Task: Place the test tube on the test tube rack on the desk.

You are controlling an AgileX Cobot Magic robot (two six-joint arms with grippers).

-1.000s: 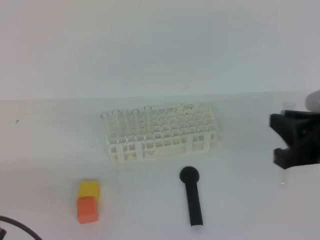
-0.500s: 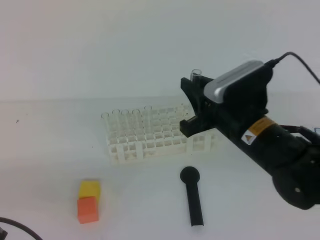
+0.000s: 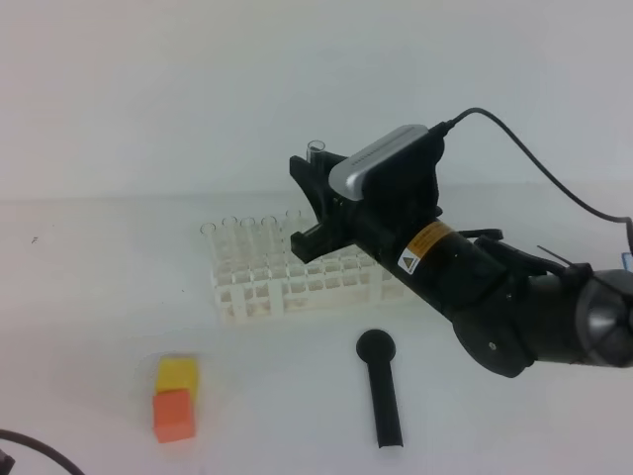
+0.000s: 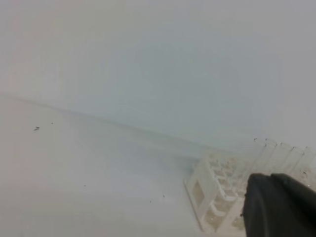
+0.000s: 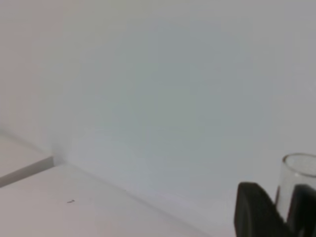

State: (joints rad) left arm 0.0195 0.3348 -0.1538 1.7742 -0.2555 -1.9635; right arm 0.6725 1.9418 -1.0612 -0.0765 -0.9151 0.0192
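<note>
The right gripper (image 3: 315, 203) is clamped on the tube (image 3: 316, 151), held upright above the rack (image 3: 297, 280), over its middle rows. The tube's long axis is near vertical, so insertion calls for a straight descent. The left gripper is out of view.

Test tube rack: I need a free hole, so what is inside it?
The test tube rack holds several clear tubes along its left end. The right gripper, carrying the test tube, hides its right half.

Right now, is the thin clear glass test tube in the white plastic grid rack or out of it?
Out: the test tube sits clamped in the right end effector above the rack.
</note>
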